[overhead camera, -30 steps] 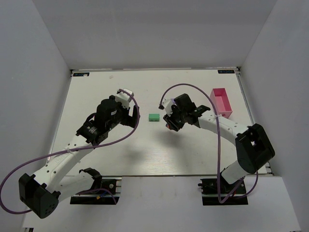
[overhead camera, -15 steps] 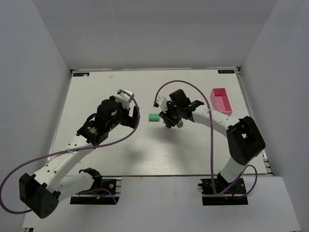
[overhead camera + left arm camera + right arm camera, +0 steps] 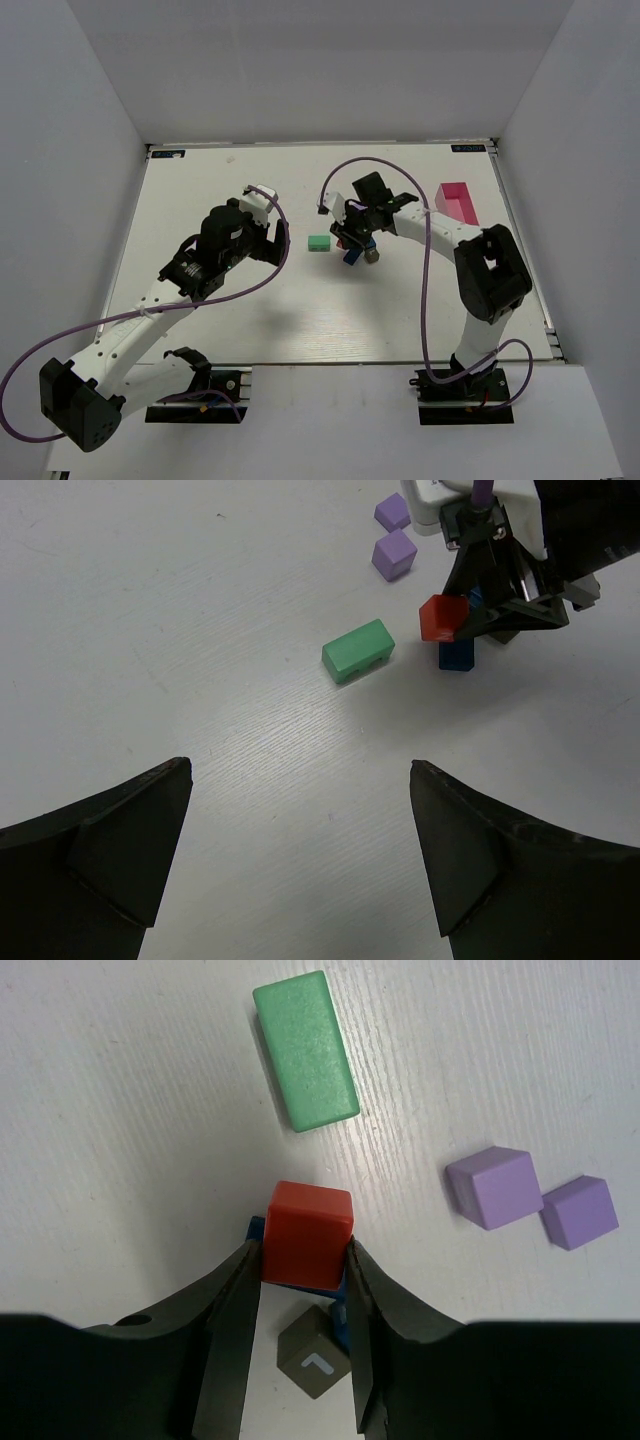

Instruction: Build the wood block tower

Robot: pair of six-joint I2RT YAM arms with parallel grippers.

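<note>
The worktop [image 3: 250,320] bears a green brick [image 3: 319,243] mid-frame, a blue block [image 3: 457,657], grey cube [image 3: 313,1362] and two lilac cubes [image 3: 493,1188] nearby, and a pink box [image 3: 457,203] upper right.

A robotics lab test cell: a white counter [image 3: 300,320] boxed in by plain grey partition walls [image 3: 320,70], with a left arm [image 3: 150,310] and right arm [image 3: 487,280] bolted at its near edge, trailing purple cables [image 3: 425,300].

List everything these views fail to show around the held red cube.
- Contact between red cube and blue block: in the right wrist view the cube covers the block; in the left wrist view the right pincer frame crosses it.
- Blue block's full shape: all views, under the cube and fingers.
- Lilac cubes: top view, hidden by the right arm.
- Grey block, white mark: top view, too small.
</note>
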